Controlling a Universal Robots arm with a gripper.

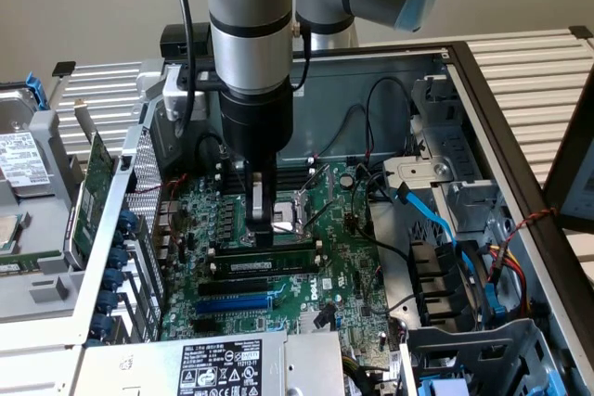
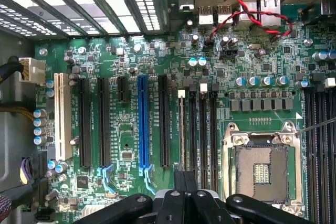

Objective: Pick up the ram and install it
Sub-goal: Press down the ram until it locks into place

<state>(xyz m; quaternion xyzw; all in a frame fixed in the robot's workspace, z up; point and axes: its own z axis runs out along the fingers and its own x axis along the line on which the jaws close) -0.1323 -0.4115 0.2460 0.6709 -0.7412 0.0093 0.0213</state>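
Gripper is down inside the open PC case, fingers pressed together, nothing pinched between them. Tips sit right on the top edge of the ram, which already stands on edge in a memory slot of the motherboard, just beside the empty CPU socket.

Key relation: the ram is directly under the gripper, not off to a side. Its long axis runs across the exterior view, left to right, parallel to the black slots and the blue slot nearer the camera. The gripper contacts it roughly mid-length, slightly towards the exterior view's left.

Looks like a press-to-seat stage rather than a pick; I can't tell whether the latches have clicked.

Wrist view: closed fingers over the slot bank, blue slot and CPU socket beyond.

Farther out: expansion card lying outside the case at the exterior view's left.
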